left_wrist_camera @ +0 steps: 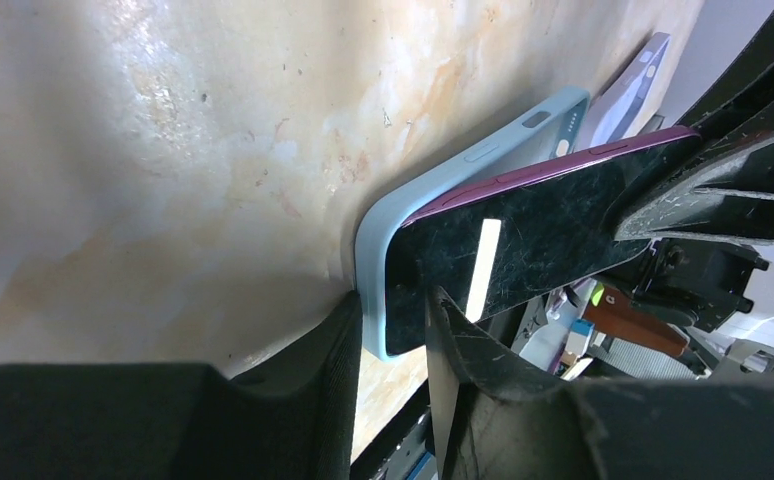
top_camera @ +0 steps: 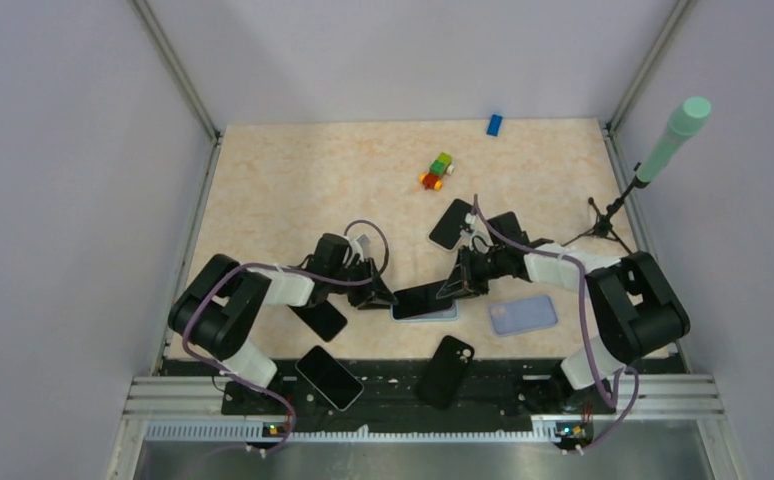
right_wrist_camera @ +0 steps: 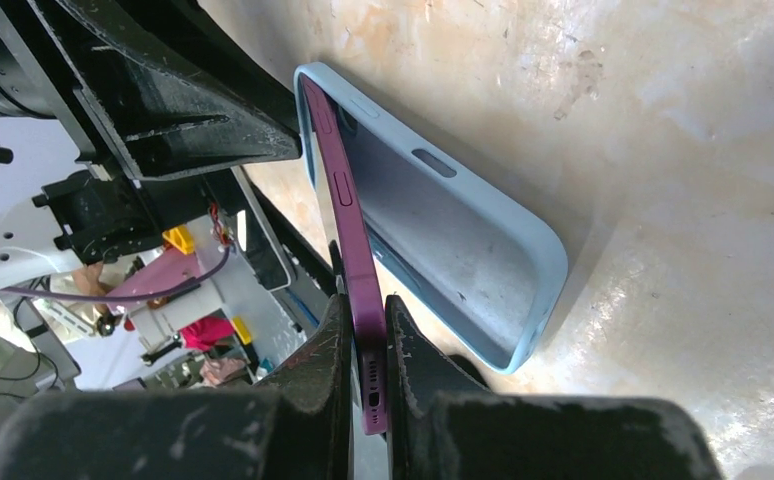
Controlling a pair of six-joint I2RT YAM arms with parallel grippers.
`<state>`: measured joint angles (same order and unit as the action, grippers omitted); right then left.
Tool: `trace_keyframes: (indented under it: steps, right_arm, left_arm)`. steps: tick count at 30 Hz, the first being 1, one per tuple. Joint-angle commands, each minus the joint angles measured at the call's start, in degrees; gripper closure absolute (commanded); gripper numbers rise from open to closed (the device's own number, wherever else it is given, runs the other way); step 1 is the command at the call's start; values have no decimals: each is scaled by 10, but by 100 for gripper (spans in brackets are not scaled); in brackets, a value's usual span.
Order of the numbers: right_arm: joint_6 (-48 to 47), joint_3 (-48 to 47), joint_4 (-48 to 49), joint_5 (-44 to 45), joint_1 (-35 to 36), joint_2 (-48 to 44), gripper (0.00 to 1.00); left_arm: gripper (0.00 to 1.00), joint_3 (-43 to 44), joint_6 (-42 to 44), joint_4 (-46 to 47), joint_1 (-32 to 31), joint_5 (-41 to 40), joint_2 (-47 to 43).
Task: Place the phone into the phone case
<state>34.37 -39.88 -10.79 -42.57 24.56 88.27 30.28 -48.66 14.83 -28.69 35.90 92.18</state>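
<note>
I'm watching right gripper [right_wrist_camera: 366,305] clamping purple phone [right_wrist_camera: 348,230] across its thickness, lower centre of right wrist view. Phone is tilting: far end sitting inside light blue phone case [right_wrist_camera: 443,220], gripped end standing clear of it. Phone case is lying on bench [left_wrist_camera: 163,150], centre of top view. Left gripper [left_wrist_camera: 391,298] is straddling seated end, one finger outside case wall, other over screen. I cannot tell whether it's squeezing.

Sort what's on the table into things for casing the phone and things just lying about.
For the job: purple phone, light blue case.
Lying about: lavender case, black case, spare phones, toy blocks, blue brick, microphone stand.
</note>
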Motion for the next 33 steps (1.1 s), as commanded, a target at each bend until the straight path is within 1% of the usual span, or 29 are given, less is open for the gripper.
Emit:
trace_keyframes:
  steps: [1, 8, 11, 14, 20, 23, 25, 27, 30, 33]
  right_arm:
    - [-54, 14, -84, 134, 13, 48, 100]
    - [-45, 21, -52, 126, 31, 89, 100]
    - [-36, 29, -30, 123, 42, 90, 100]
    - [-21, 38, -7, 136, 53, 74, 100]
    - [3, 41, 25, 143, 80, 65, 100]
    - [20, 48, 53, 141, 92, 69, 100]
    - [29, 53, 71, 137, 99, 76, 100]
    - [39, 58, 90, 134, 108, 84, 100]
    - [47, 61, 103, 130, 124, 98, 100]
    - [54, 64, 138, 126, 138, 108, 100]
  left_arm:
    - [68, 12, 6, 6, -5, -26, 20]
    - [71, 19, 3, 4, -11, -26, 17]
    - [71, 22, 14, -18, -11, -39, 0]
    - [70, 30, 44, -77, -11, -72, -30]
    - [69, 62, 100, -234, -11, -172, -117]
    - [68, 65, 112, -274, -11, -206, -161]
    - [68, 61, 112, -282, -11, -208, -181]
    - [68, 53, 106, -274, -11, -193, -194]
    - [68, 36, 86, -241, -17, -168, -200]
    - [68, 29, 70, -212, -33, -157, -189]
